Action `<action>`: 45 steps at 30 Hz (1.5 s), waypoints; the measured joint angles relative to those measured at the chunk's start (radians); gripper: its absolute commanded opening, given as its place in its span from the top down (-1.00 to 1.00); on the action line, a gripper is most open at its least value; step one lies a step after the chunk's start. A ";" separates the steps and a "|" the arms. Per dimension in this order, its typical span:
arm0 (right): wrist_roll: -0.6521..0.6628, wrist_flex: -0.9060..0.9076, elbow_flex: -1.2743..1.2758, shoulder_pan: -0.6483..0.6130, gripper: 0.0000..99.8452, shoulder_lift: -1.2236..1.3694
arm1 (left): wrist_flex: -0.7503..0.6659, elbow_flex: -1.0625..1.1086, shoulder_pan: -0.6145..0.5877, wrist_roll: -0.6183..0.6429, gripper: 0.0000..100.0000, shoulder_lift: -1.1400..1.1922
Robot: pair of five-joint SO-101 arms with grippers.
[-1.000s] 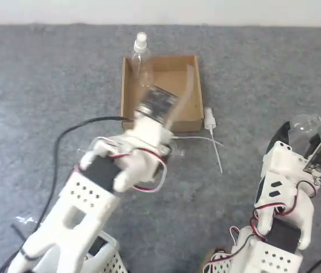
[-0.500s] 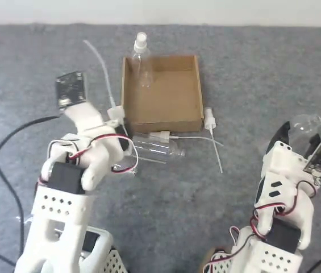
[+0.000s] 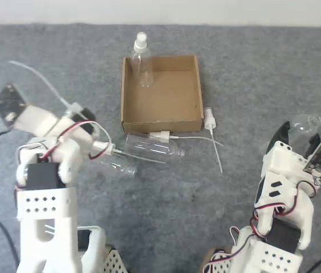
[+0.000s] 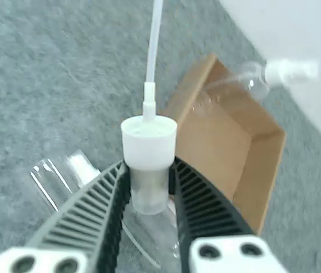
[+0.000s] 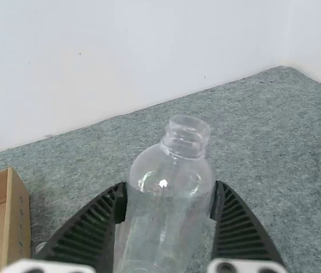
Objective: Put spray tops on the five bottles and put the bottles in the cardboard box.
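The left gripper (image 4: 148, 173) has its ribbed black jaws clamped on a white spray top (image 4: 149, 136), just under its round cap; the thin, stiff dip tube points straight away from the jaws. In the high view this gripper (image 3: 76, 114) is left of the cardboard box (image 3: 161, 121) and apart from its left wall; the tube slants off toward the far left.

The right gripper (image 5: 169, 199) is closed around the shoulder of a clear, smooth, round plastic bottle (image 5: 171, 176); the threaded neck is uncapped and stands free of the jaws. From above, that gripper (image 3: 298, 135) and its bottle (image 3: 308, 121) sit well apart from the box, to its right.

The box is shallow, square, open-topped and matte brown. A capped bottle (image 3: 141, 57) is at its far left corner; whether it stands inside or leans on the rim I cannot tell.

Just in front of the near wall a bare bottle (image 3: 151, 149) lies on its side, neck to the right; a second bare bottle (image 3: 117, 163) lies beside it, nearer the left arm. A loose spray top (image 3: 160, 135) lies between the near wall and the first bottle, its tube running right; another (image 3: 209, 118) lies just off the box's near right corner, on the carpet between the box and the right arm.

Everything rests on coarse grey carpet (image 3: 251, 68); a pale wall (image 3: 234, 11) borders its far edge.
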 measured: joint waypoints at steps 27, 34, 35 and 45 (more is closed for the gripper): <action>0.000 0.000 0.000 0.000 0.79 0.000 | -0.074 0.195 -0.479 -0.107 0.84 0.020; 0.000 0.000 0.026 0.003 0.79 0.000 | -0.061 0.126 -0.486 -0.110 0.84 0.288; 0.000 0.000 0.026 0.002 0.79 0.000 | -0.052 0.100 -0.486 -0.112 0.84 0.338; 0.000 0.000 0.026 -0.018 0.79 0.000 | -0.026 -0.051 -0.505 -0.112 0.90 0.652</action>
